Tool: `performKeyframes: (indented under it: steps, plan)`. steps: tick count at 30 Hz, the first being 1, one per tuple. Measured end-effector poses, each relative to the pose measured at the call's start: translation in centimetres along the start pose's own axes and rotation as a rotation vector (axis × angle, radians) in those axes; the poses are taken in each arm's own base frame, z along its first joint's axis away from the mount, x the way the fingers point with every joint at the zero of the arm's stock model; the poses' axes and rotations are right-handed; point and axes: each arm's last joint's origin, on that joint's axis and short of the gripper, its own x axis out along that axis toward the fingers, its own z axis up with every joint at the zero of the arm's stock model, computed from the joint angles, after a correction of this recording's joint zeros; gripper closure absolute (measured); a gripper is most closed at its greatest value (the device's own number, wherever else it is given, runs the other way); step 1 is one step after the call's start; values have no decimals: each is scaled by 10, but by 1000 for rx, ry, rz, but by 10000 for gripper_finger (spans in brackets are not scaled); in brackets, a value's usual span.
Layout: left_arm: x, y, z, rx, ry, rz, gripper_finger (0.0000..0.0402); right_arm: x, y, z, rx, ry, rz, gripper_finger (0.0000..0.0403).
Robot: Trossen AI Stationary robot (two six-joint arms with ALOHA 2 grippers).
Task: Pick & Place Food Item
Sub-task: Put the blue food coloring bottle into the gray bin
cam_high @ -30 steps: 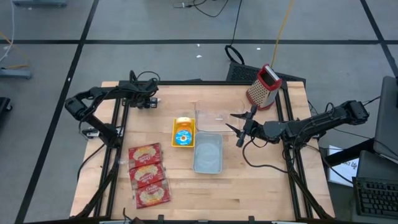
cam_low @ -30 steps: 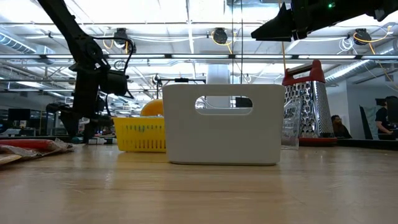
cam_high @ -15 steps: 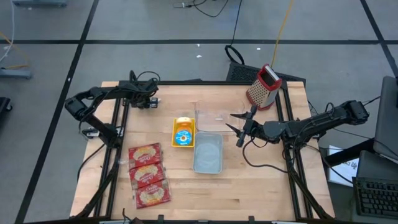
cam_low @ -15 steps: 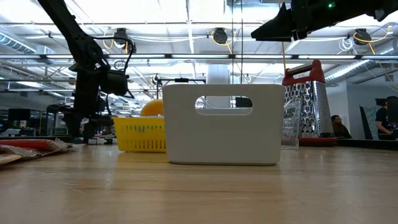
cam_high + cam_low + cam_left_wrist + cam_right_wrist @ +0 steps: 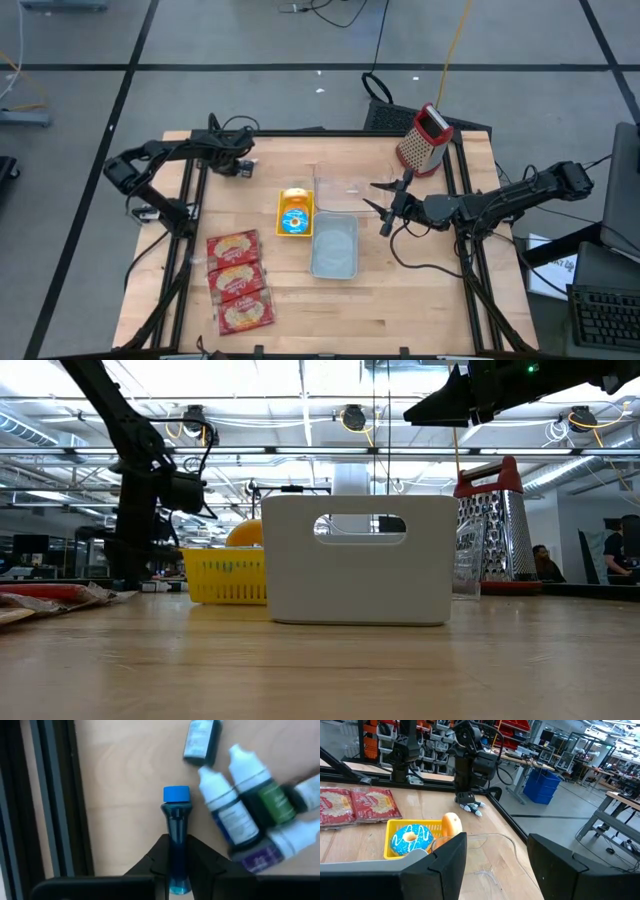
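The left gripper [image 5: 177, 865] is down at the far left corner of the table [image 5: 390, 310], its fingers pinched on a small blue bottle [image 5: 176, 827] that lies flat on the wood with its blue cap pointing away from the wrist. Just beside it lies a loose cluster of similar bottles [image 5: 250, 815] with white caps, one green, one purple, some touching each other. The blue bottle looks like light, stiff plastic with a smooth round body, so it should lift with little effort but could roll or slip out if gripped off-centre; the hold across the barrel below the cap seems the sound place, since the cap end is wider and would be harder for the fingers to close round. The neighbours are close enough that a sideways drag could knock them about, so a straight lift seems the safer way. The right gripper [image 5: 383, 208] hangs spread and empty over the right end of the clear container beyond the grey bin [image 5: 333, 262] at mid-table. A yellow basket [image 5: 283, 205] with a donut [image 5: 410, 838] sits at the bin's left, packets [image 5: 238, 281] lie along the near left edge, and a grater [image 5: 424, 138] stands at the far right corner.
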Motion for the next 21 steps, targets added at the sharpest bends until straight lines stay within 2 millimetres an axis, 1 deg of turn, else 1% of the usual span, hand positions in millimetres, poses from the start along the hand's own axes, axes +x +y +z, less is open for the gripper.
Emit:
performKeyframes:
  steps: [2,5,9,12,15,18,21]
  plan:
    - [-4,2,-1,6,-3,-9,359,0,0,0,0,0,0,206]
    - [-16,5,-4,12,-53,-9,361,0,0,0,0,0,0,206]
    - [-42,7,-8,21,-161,-94,363,0,0,0,0,0,0,206]
    - [-65,5,-15,67,-245,-236,364,0,0,0,0,0,0,206]
    - [-91,-2,-24,150,-363,-417,364,0,0,0,2,0,0,206]
    - [-115,-13,-35,247,-498,-588,364,0,0,0,24,-2,10,206]
    - [-137,-28,-47,371,-624,-750,364,0,1,1,33,-17,57,206]
